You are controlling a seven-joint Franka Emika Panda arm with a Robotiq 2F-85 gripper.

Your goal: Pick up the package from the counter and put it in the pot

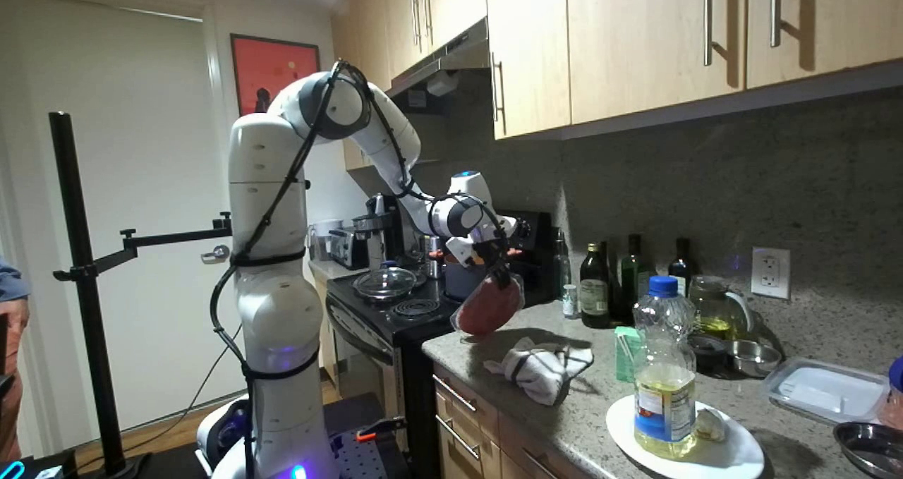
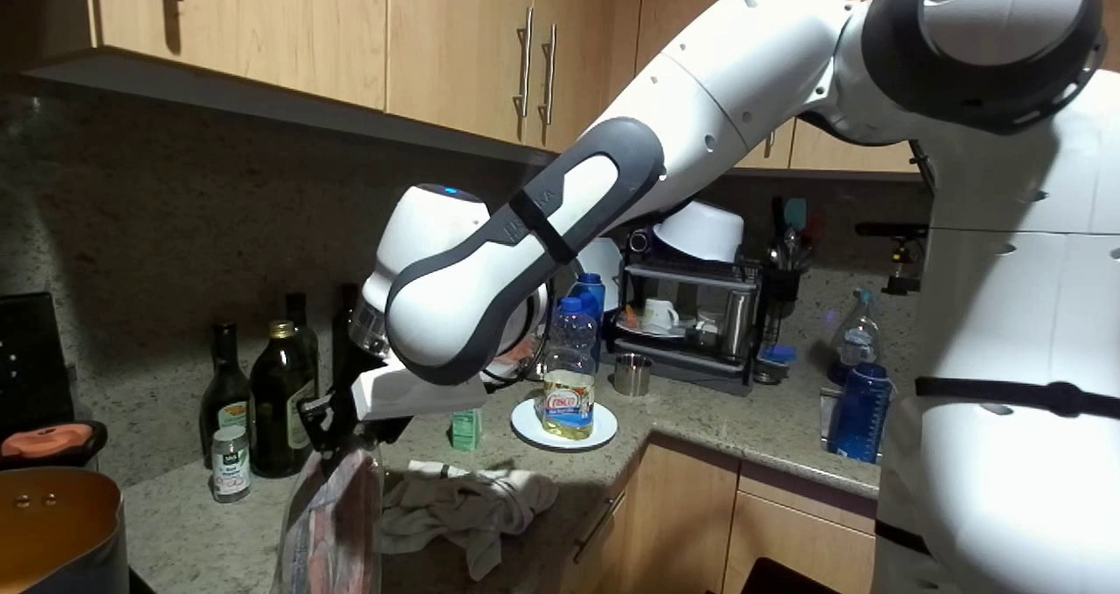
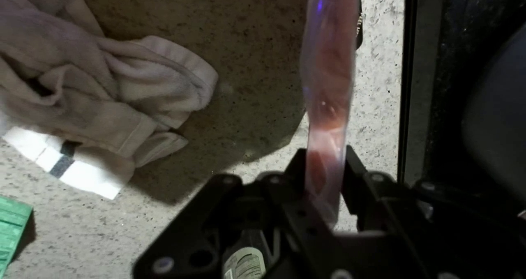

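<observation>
So the claw [image 3: 326,168] is clamped onto one end of a plastic-wrapped meat package [image 1: 489,307], and that's hanging end-down between the orange-lined pot [image 2: 96,559] and the crumpled dish towel [image 2: 477,506] — can't tell if the low end touches the worktop [image 3: 376,114]. On the towel's other side, away from the pot, there's a Crisco bottle [image 2: 569,401] standing on a white plate [image 1: 734,451], plus a green box [image 2: 466,429] near the towel — and in both exterior views a gold-capped dark bottle [image 2: 278,410] stands behind it.
</observation>
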